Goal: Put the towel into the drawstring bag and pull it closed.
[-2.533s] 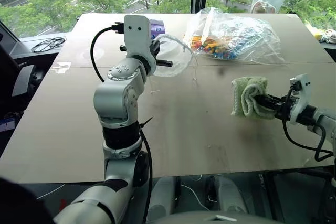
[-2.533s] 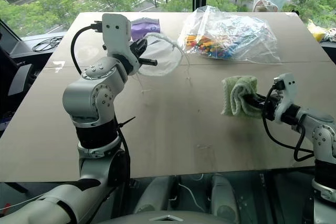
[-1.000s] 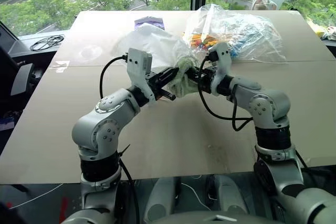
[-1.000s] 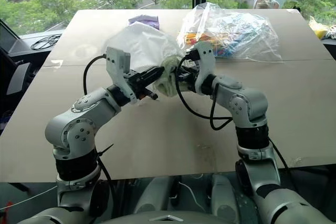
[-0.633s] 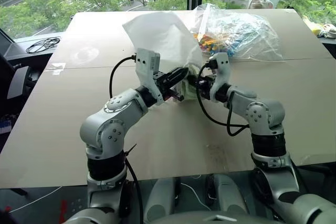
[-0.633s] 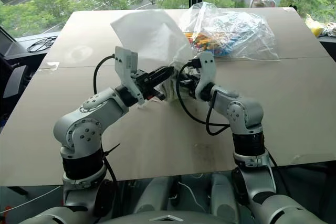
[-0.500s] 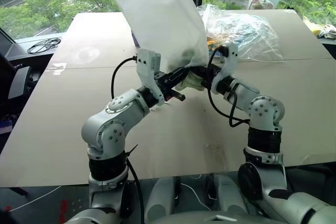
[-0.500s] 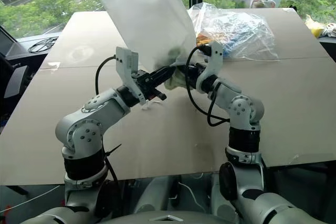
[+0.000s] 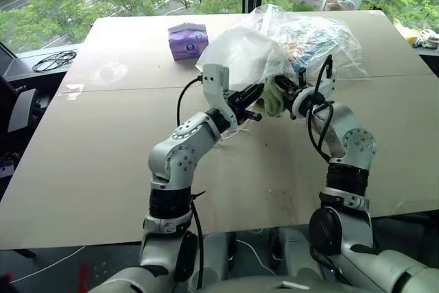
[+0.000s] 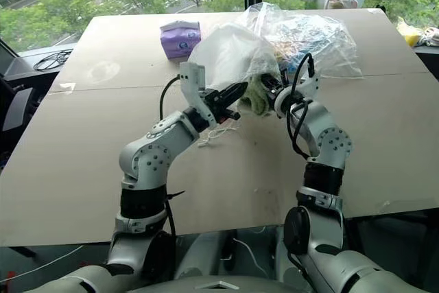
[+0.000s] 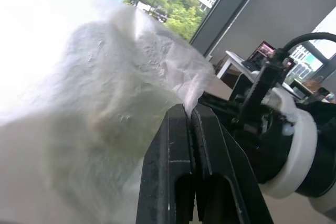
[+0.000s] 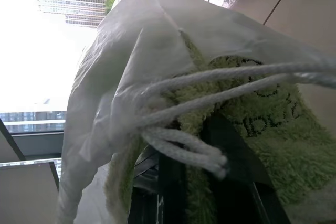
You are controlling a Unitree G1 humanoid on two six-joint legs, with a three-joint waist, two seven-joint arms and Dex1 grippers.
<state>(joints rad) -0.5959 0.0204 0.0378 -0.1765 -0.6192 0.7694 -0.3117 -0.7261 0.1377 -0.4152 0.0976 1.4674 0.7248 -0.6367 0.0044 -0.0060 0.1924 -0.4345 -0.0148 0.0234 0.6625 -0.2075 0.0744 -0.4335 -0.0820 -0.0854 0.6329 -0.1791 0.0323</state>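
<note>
Drawstring bag [image 9: 240, 56] dropped lower, left end effector [image 9: 257, 101] pinching it, right end effector [image 9: 280, 87] clamping towel [image 9: 272, 97]

Silver-grey jointed arms, white wrist housings, looping black cables, black-fingered grippers.

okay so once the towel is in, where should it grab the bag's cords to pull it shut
Probably where the cords bunch together just outside the gathered mouth of the bag. There they run side by side and lie across the towel, so one pinch could take them all. Come from the right gripper's side, since the left gripper already pinches the bag's rim and can anchor it.
</note>
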